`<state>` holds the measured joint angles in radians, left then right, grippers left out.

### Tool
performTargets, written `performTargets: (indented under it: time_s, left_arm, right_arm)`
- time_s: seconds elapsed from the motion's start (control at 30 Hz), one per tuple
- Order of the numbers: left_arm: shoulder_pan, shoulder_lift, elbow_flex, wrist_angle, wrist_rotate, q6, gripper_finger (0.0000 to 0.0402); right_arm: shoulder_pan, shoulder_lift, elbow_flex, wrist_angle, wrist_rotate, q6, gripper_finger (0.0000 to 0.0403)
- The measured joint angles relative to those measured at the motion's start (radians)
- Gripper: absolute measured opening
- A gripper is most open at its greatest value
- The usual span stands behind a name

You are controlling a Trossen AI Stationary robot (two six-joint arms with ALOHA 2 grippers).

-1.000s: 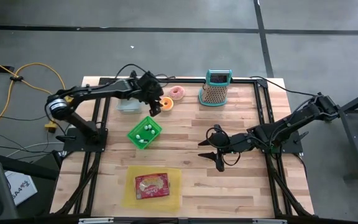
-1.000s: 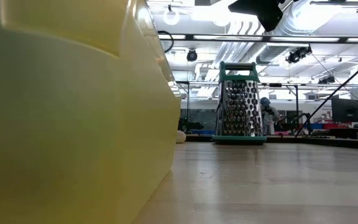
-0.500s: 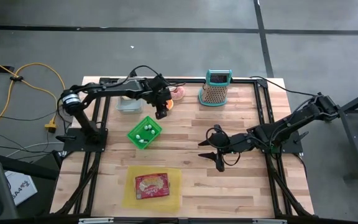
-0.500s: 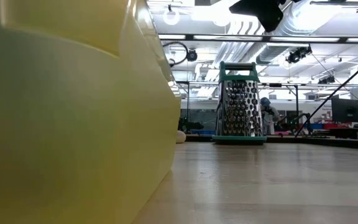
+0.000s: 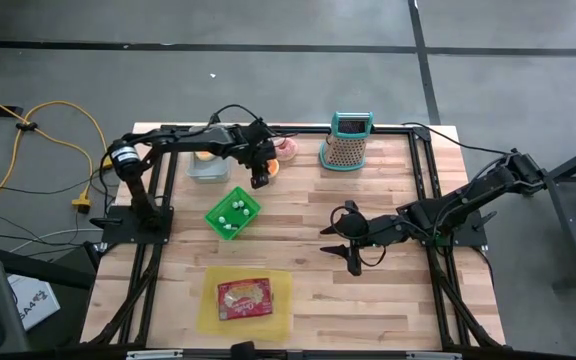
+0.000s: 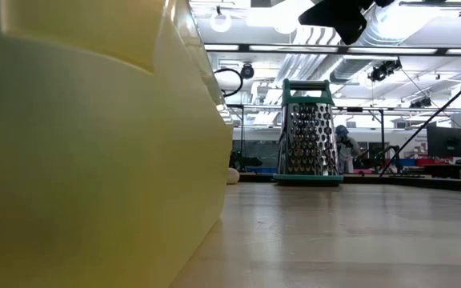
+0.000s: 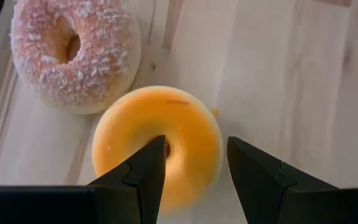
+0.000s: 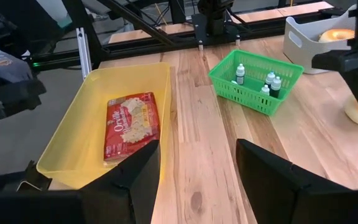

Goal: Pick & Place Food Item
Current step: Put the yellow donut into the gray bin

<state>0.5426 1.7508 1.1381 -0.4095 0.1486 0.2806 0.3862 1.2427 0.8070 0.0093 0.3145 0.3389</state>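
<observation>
The orange donut [image 7: 157, 140] lies on the table [image 5: 388, 290] just beside a pink donut [image 7: 73, 53], near the far edge. The left gripper [image 7: 194, 168] hangs over it, jaws parted, one finger over its hole, grasping nothing. The right gripper [image 5: 342, 241] rests mid-table, open and empty, well apart from the grater [image 5: 346, 141].

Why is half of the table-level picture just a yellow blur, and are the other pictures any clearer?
In the low view, the yellow bin stands so close that its wall fills the left side, soft and featureless, while the grater is crisp against bright ceiling lights. The left wrist view shows the orange doughnut sharply, with soft shadows. The high view is evenly lit.
</observation>
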Motion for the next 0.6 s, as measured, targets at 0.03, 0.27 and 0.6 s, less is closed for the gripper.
performTargets:
  time_s: [0.03,0.27,0.6]
  left_arm:
    - [0.0,0.006,0.0,0.002,-0.001,0.01,0.0165]
    - [-0.005,0.052,0.0,0.0,-0.014,0.033,0.0165]
    - [-0.01,0.092,0.001,0.0,-0.026,0.025,0.0164]
  right_arm:
    - [0.0,0.0,0.0,0.0,0.0,0.0,0.0197]
    - [0.0,0.0,0.0,-0.005,0.0,0.005,0.0197]
    - [0.0,0.0,0.0,-0.005,0.0,0.005,0.0197]
